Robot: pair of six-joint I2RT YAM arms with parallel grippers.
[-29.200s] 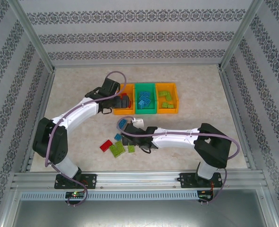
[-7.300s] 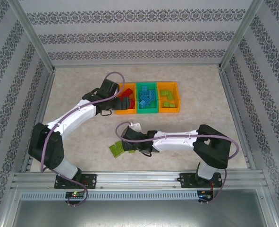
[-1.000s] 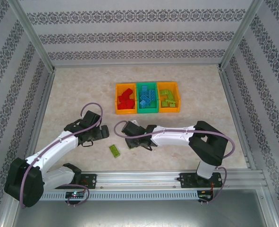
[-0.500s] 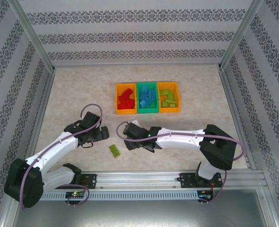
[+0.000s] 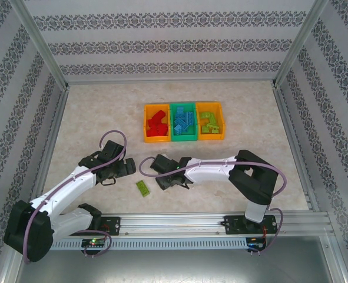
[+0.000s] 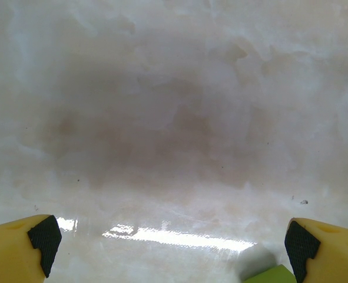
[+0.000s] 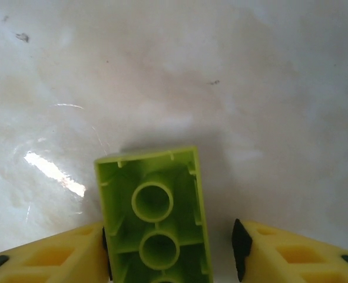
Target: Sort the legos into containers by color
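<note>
Overhead, the green bin (image 5: 184,139) sits at the far middle of the table (image 5: 91,118) and holds blue legos (image 5: 183,121). The left orange bin (image 5: 157,140), with red legos (image 5: 156,122), touches one side of it. The right orange bin (image 5: 211,138), with lime legos (image 5: 207,121), touches the other. Well nearer than the green bin and a little to its left, a loose lime brick (image 5: 142,187) lies flat on the table. The left gripper (image 5: 131,168) is just beside that brick on one side and the right gripper (image 5: 165,180) just beside it on the other. From the left wrist, the left gripper (image 6: 171,244) has its jaws spread wide over bare table (image 6: 174,118) with nothing between them, and a lime corner (image 6: 268,275) shows beside one fingertip. From the right wrist, the right gripper (image 7: 172,250) is unclenched around an upturned lime brick (image 7: 153,206). The brick's hollow underside faces the camera, with one edge against the left finger (image 7: 56,256) and a clear gap before the right finger (image 7: 291,253).
</note>
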